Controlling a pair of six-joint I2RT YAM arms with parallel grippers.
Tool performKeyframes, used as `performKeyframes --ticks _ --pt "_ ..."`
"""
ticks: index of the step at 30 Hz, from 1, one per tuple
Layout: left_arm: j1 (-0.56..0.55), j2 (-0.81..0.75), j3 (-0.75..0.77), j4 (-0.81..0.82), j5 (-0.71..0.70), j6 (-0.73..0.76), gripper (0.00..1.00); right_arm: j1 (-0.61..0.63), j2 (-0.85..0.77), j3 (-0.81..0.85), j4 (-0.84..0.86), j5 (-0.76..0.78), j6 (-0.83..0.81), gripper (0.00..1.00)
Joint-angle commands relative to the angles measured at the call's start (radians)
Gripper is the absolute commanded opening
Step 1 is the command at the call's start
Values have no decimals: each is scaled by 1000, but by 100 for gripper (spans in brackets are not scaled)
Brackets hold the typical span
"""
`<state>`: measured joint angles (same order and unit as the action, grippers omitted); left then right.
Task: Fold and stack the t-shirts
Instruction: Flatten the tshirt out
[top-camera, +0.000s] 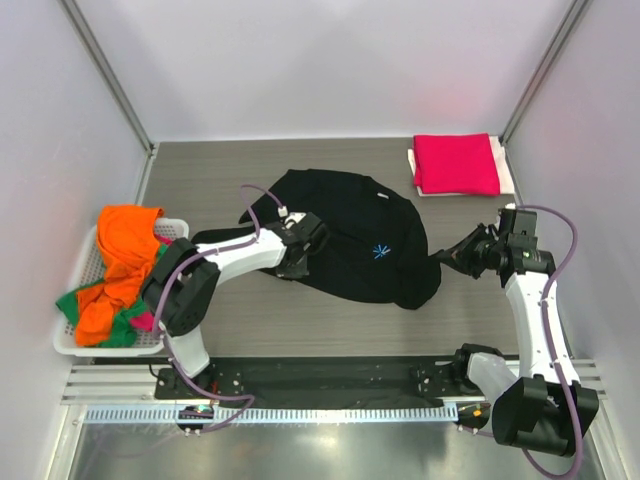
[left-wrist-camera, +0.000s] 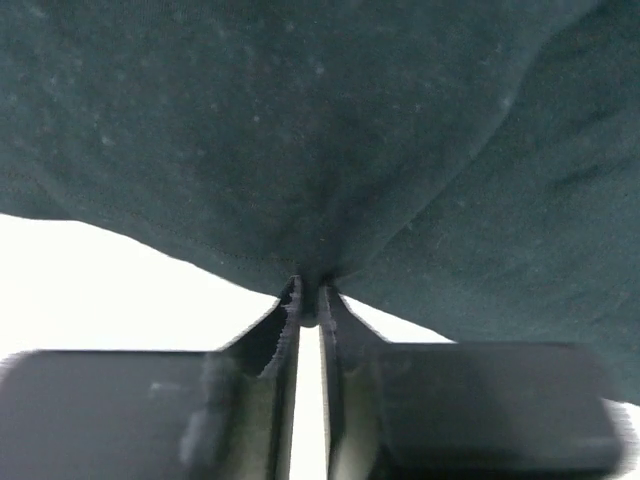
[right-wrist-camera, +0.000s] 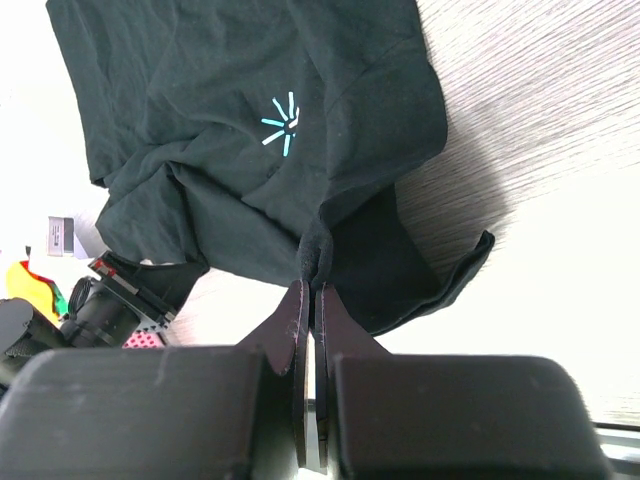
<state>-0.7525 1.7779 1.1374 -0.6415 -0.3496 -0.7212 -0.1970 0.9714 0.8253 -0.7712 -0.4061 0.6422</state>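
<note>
I hold the black t-shirt (top-camera: 350, 235), mid-table and not yet folded, pinched by left gripper (left-wrist-camera: 310, 300) and right gripper (right-wrist-camera: 308, 290). One crimson-pink shirt (top-camera: 455, 163) lies folded far right. Unfolded shirts (top-camera: 120, 275) fill the left basket (top-camera: 62, 345).

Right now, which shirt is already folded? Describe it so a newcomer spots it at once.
Start at the grey table and go to its far right corner. There lies the crimson-pink shirt, a neat flat rectangle. The black shirt mid-table is rumpled, and the orange shirt is heaped in the basket.
</note>
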Motion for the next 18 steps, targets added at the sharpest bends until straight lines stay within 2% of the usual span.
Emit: performKeyframes --ticks 1,5,10,15,18 --pt "-2 -17 16 -20 -42 19 0 5 3 18 26 -3 -13 1" --pt "-2 -133 39 -113 -57 0 0 5 4 58 20 -7 -1 1" --pt "-4 -342 209 -315 -129 6 0 7 16 227 -31 -10 28 1" --pt "-2 -520 473 -506 -161 20 0 2 46 520 -106 24 74 1" --pt "-1 -599 606 -555 -164 34 0 -1 50 717 -152 67 111 1"
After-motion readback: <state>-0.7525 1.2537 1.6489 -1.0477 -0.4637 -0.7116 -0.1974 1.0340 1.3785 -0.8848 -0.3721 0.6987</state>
